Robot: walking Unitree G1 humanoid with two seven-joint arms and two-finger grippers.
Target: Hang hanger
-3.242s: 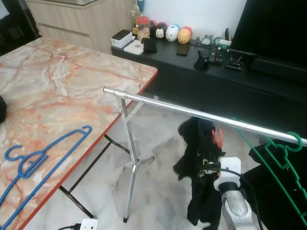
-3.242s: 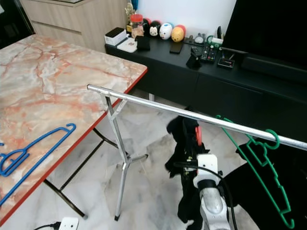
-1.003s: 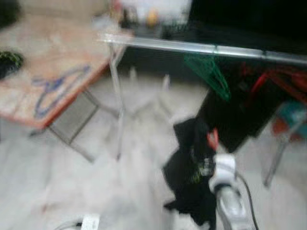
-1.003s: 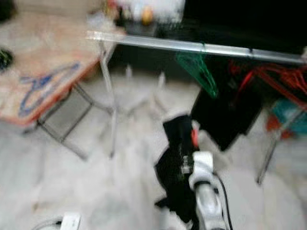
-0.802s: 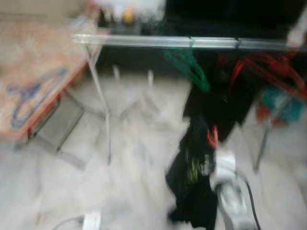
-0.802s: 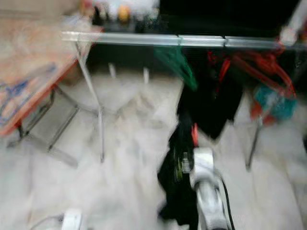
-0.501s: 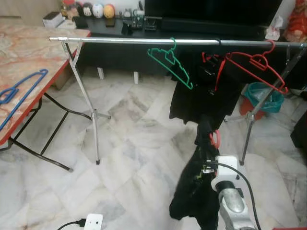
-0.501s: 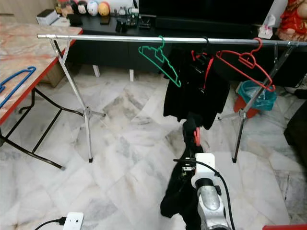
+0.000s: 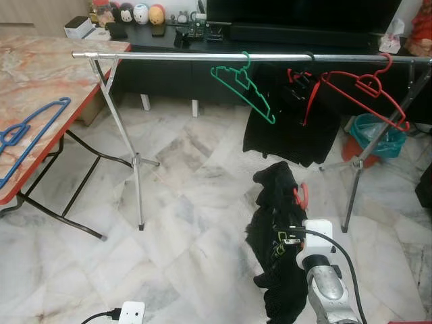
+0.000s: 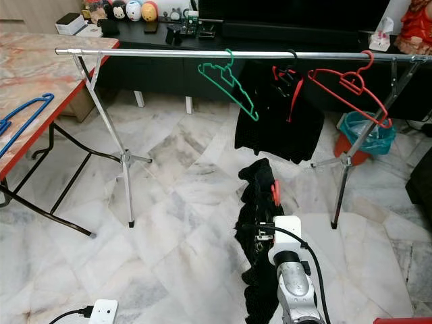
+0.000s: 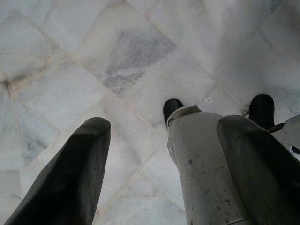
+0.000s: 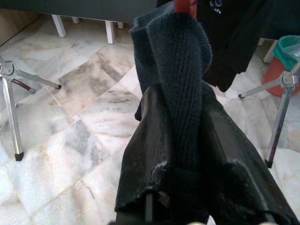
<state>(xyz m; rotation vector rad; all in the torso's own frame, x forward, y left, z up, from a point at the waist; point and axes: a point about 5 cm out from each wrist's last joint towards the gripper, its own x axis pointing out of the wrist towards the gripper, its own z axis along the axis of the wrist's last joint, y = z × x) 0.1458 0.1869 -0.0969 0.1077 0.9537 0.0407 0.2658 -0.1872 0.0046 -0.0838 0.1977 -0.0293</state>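
Stood before one silver clothes rail (image 9: 202, 57) on crossed legs, over pale marble floor (image 9: 182, 229). Counted three hangers up on that rail: one green hanger (image 9: 244, 86), empty and swung askew; one hanger under a black garment (image 9: 290, 128), barely showing, colour hard to tell; one red hanger (image 9: 368, 91), empty, far along the right. Spotted a fourth, a blue hanger (image 9: 30, 131), flat on the marble-patterned table (image 9: 40, 74) with the red edge, well apart from the rail. Held low at the robot's right: right gripper (image 12: 185, 98), two black fingers (image 12: 150, 136) pinching a dark knitted garment (image 10: 260, 223) between them, cloth bunched above the tips and drooping toward the floor below. Poking out of that bundle, one small red hanger hook (image 10: 275, 192), well short of the rail. Hung idle: left gripper (image 11: 159, 140), two fingers spread wide, nothing between them, aimed down at the tiles past a silver leg and two black feet. Lined up behind the rail, a black TV console (image 9: 202, 37) with a row of round toy figures (image 9: 138, 13); at the right leg, one teal bin (image 9: 378, 131); on the floor near the bottom edge, one white power plug (image 9: 130, 312)
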